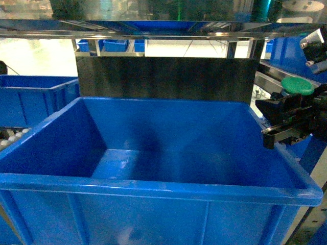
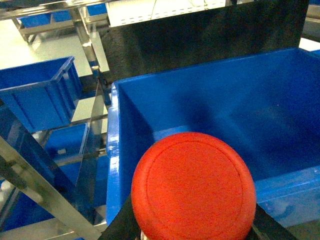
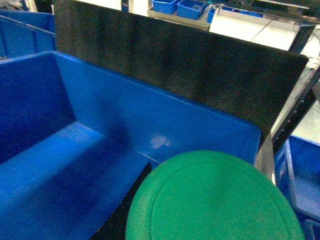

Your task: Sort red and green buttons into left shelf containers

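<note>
A glossy red button fills the bottom of the left wrist view, with my left gripper shut on it; black fingers show at either side of the cap. It hangs above the near left corner of a large blue container. My left gripper is outside the head view. My right gripper is shut on the green button, just beyond the right rim of the same container. In the right wrist view the green button covers the jaws, with the container's inner wall behind it.
A black panel stands upright behind the container. A second blue bin sits to the left, the same bin showing among metal shelf struts. A metal shelf runs overhead. More blue bins lie at the right.
</note>
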Controlling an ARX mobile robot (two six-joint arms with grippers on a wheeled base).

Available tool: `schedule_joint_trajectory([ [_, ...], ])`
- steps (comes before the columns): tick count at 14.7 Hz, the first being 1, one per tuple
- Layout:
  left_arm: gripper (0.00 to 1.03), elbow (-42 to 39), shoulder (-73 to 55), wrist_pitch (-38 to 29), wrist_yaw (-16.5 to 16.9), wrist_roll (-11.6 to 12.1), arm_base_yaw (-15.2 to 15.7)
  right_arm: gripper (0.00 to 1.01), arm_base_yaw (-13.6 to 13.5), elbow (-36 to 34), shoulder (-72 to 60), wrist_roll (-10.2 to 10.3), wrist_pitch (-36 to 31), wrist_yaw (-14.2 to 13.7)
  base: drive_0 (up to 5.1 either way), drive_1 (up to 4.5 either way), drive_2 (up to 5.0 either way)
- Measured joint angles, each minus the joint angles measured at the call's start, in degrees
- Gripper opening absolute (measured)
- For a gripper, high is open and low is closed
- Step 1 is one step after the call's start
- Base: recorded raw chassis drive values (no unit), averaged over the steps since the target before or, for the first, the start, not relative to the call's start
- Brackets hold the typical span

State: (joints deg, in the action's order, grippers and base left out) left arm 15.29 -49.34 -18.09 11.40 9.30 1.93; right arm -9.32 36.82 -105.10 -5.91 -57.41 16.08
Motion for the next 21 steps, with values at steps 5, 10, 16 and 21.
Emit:
schedule_joint_trajectory([
  [5, 0.24, 0.00, 0.00, 0.00, 0.00, 0.00, 0.00, 0.26, -4.70, -5.77, 2.01, 5.75, 1.14, -0.50, 0.0, 0.00, 0.0],
  [10, 0.24, 0.00, 0.00, 0.00, 0.00, 0.00, 0.00, 0.38, -5.62, -5.44, 0.92, 4.81, 2.19, -4.26, 0.0, 0.00, 0.0],
  [16, 0.24, 0.00, 0.00, 0.00, 0.00, 0.00, 0.00, 0.97, -5.62, -5.38, 0.92, 4.81, 2.08, -4.26, 0.0, 0.00, 0.0],
  [21, 0.24, 5.66, -18.40, -10.64, 6.21, 0.59, -4.63, 0.98, -5.62, -5.38, 0.92, 4.81, 2.10, -4.26, 0.0, 0.00, 0.0],
])
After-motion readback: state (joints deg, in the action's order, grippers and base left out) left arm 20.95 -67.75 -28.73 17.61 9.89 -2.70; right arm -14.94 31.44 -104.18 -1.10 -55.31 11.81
